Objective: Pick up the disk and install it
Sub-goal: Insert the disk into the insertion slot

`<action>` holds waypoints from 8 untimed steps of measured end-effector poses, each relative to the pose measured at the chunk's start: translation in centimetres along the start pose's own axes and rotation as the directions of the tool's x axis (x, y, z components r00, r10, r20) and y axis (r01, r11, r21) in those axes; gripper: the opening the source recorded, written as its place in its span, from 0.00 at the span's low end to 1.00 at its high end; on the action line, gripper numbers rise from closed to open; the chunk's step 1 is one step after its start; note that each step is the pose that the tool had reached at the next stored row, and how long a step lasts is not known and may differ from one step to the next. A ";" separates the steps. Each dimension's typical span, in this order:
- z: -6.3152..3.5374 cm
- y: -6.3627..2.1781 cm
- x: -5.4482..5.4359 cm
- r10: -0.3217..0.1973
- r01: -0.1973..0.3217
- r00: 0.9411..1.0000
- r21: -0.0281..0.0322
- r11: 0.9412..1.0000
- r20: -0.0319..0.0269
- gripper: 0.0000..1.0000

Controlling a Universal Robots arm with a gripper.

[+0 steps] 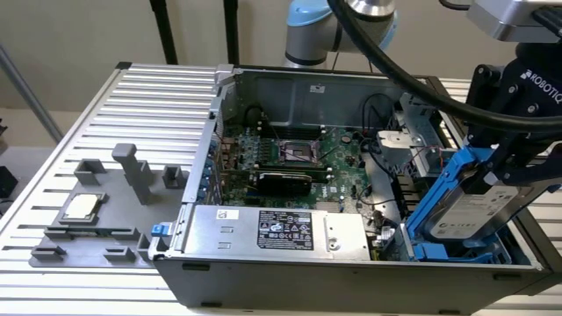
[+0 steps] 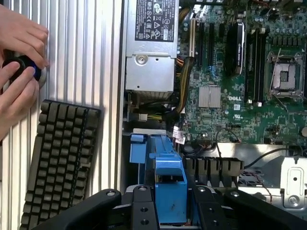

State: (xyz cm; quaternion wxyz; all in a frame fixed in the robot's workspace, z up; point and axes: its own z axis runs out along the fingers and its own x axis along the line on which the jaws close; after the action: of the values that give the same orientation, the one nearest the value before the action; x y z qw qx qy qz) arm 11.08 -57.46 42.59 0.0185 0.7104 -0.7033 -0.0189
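The disk (image 1: pixel 478 205), a silver drive with a white label in a bright blue carrier, hangs tilted over the drive bay (image 1: pixel 457 253) at the exterior view's right end of the open computer case (image 1: pixel 351 271). Its lower end dips into the blue bay frame. My gripper (image 1: pixel 520 164) is shut on the disk's upper end. In the wrist view the blue carrier (image 2: pixel 169 184) stands between the black fingers (image 2: pixel 143 207) of my gripper (image 2: pixel 170 211), pointing down into the case beside the motherboard.
The case holds a motherboard (image 1: pixel 290 155), a power supply (image 1: pixel 272 230) and cables near the bay. A grey fixture (image 1: pixel 97 227) with a square processor chip (image 1: pixel 81 206) lies at the exterior view's left. A person's hands (image 2: pixel 19 62) and a keyboard (image 2: pixel 60 158) sit outside the case.
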 end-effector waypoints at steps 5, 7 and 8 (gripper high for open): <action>0.60 -0.04 0.0 0.000 0.000 1.000 -0.002 1.000 0.001 0.00; 0.85 -0.05 0.0 0.000 0.000 1.000 -0.004 1.000 0.001 0.00; 0.98 -0.05 0.0 0.000 0.000 1.000 -0.004 1.000 0.001 0.00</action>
State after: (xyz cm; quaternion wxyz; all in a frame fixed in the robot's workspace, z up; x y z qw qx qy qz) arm 11.08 -57.46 41.60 0.0195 0.7103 -0.7033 -0.0208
